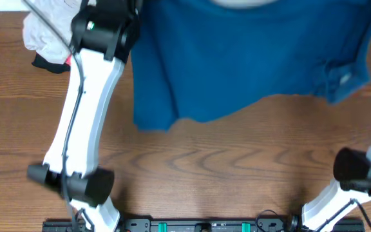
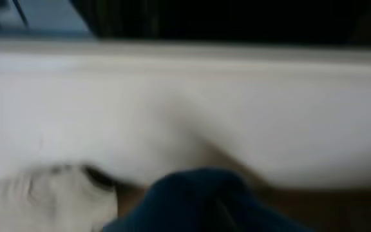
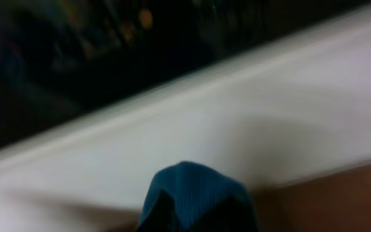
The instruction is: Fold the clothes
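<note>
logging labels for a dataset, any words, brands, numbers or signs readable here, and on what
No readable text in any view.
On the large deep teal-blue soft cloth shirt: plain, no print or label showing.
On the black base rail with green marks: anything there is too small to read.
Wrist views: too blurred to read.

A large deep teal-blue short-sleeved shirt of soft plain cloth (image 1: 237, 64) is spreading across the overhead frame's upper centre and right, its lower edge waving unevenly and 1 sleeve bunching at far right.

One blue shirt (image 1: 250, 64), one pale garment (image 1: 40, 29), two arms (image 1: 85, 122), one table (image 1: 205, 167).
</note>
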Controlling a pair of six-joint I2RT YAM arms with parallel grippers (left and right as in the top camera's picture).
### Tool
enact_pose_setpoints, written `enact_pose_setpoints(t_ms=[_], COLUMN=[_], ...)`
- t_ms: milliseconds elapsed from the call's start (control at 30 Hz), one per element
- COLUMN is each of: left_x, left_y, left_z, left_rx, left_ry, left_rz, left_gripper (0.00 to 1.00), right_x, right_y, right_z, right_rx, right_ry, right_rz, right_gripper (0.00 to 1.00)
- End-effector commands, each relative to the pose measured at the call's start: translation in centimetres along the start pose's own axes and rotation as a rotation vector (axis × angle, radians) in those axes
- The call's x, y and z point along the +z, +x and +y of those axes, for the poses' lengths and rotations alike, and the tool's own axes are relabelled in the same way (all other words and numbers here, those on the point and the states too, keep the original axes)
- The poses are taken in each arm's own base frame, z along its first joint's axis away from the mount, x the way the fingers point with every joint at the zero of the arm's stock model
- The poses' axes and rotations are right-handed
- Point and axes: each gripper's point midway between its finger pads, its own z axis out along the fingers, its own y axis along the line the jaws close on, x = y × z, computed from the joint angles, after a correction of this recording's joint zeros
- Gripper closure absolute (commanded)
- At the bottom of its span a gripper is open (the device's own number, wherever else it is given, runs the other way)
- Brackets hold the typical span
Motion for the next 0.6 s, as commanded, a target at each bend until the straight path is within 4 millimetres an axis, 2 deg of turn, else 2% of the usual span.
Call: enact_pose_setpoints(t_ms=[0, 67, 133, 300, 433, 567], left_x=[3.9, 5.1, 5.0, 2.0, -1.5, -4.8], left_y=[-1.1, -2.9, -4.6, -7.2, -7.3, -4.7], left_z=[1.4, 1.9, 2.3, 3.5, 4.0, 4.0], left_rx=[0.047, 0.03, 0.015, 0.043, 0.055, 0.078], left_ry=[-0.007, -0.007, -0.011, -0.037, -0.04, -0.033], left_rz=[-0.099, -0.201, -0.272, -0.319, -0.251, -0.094], left_gripper=[0.94, 0.94, 0.94, 0.94, 0.94, 0.94], right_x=[2.4, 3.3, 3.3, 0.9, -2.3, -5.4], right_y=[-0.9, -1.5, -2.1, -3.9, -3.7, -2.0], right_z=[0.9, 1.7, 2.1, 2.0, 2.3, 1.8], right_rx=[0.009, -0.013, -0.023, -0.069, -0.12, -0.157], right_ry=[-0.094, -0.157, -0.179, -0.163, -0.172, -0.1], right_rz=[-0.056, -0.095, -0.122, -0.157, -0.1, -0.006], right_gripper=[0.99, 0.99, 0.99, 0.99, 0.99, 0.99])
